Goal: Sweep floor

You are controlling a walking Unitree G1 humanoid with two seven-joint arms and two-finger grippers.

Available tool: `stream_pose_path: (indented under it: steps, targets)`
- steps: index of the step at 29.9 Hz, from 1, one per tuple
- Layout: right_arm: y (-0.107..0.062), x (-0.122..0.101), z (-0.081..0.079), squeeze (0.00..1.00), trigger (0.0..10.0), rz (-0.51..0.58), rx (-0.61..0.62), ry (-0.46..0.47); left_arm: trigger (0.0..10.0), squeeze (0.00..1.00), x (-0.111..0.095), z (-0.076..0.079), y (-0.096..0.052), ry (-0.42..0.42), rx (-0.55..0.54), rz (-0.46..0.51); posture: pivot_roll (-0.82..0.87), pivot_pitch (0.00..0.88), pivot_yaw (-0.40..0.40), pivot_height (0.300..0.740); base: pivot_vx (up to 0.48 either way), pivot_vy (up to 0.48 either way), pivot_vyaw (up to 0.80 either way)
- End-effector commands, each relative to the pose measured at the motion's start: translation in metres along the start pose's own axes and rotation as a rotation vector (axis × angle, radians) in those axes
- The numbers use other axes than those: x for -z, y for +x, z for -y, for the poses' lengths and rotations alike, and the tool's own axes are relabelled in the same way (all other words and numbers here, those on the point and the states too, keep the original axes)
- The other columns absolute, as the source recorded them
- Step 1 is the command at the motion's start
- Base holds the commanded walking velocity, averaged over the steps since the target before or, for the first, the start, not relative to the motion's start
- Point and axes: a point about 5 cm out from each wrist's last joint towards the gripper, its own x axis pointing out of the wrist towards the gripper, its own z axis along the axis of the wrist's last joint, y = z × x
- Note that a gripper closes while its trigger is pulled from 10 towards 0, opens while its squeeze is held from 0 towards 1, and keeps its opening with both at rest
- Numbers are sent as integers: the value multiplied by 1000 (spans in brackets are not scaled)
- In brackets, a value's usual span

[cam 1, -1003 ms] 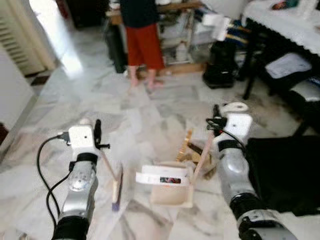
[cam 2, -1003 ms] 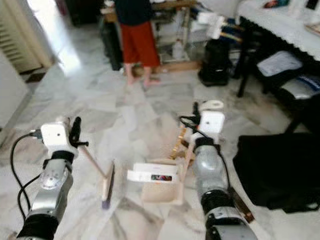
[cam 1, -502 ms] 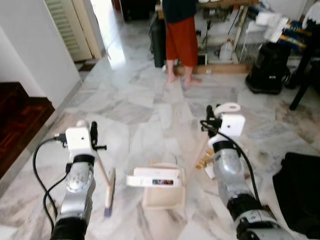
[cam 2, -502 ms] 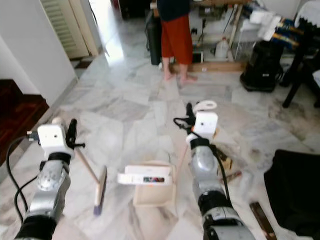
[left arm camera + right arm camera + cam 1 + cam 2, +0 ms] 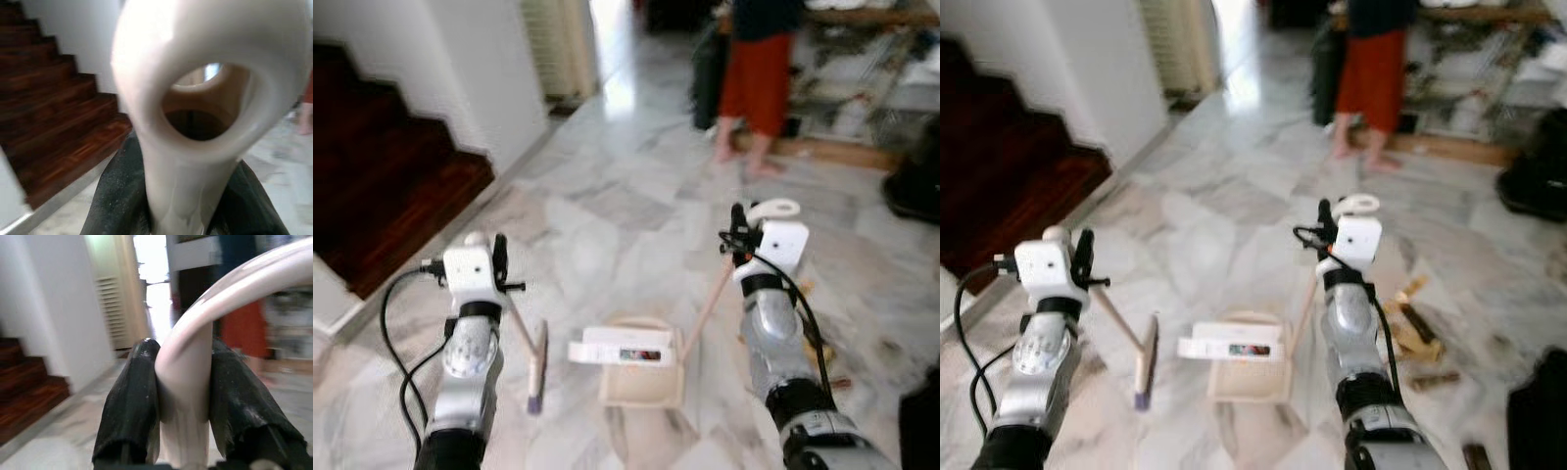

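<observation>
The left end effector (image 5: 499, 262) clamps the broom (image 5: 536, 364) handle; the right end effector (image 5: 736, 233) clamps the dustpan (image 5: 641, 364) handle. Blurred litter (image 5: 1414, 328), apparently wooden, lies beside it.

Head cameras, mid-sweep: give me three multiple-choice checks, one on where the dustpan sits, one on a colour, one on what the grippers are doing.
1. Where is the dustpan?
A. On the floor between the two arms
B. On the dark wooden stairs
C. Beside the person's feet

2. What colour are the shorts of the person standing ahead?
A. Blue
B. Red
C. White

3. What state is the left gripper in?
A. Open over the bare floor
B. Shut on the brush handle
C. Hanging idle at the side

Key: 1 A, the pan lies on the marble with an arm on either side. 2 B, the shorts are red in both eye views. 3 B, its black fingers clamp the pale brush handle; the right gripper likewise clamps the dustpan handle.
</observation>
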Motion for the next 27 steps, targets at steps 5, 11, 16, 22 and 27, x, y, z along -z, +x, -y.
stream_pose_path:
  steps: [5,11,16,22,27]
  targets:
    - [6,-12,1,0,10000,54,18,21,10000,0,-13,-2,6,19,-3,54,22,3,106,740,0,0,800]
    - [6,-12,0,0,10000,56,22,41,10000,0,-13,-1,6,11,1,41,26,2,109,740,0,0,267]
    - [5,-12,0,0,10000,54,25,58,10000,0,-13,-1,6,20,4,36,34,0,107,740,0,374,0]
    - [6,-12,0,0,10000,53,23,62,10000,0,-13,-1,6,20,2,37,37,0,108,740,0,428,0]
    - [6,-12,-1,0,10000,52,15,52,10000,0,-13,-1,6,21,3,37,42,0,105,740,0,430,0]
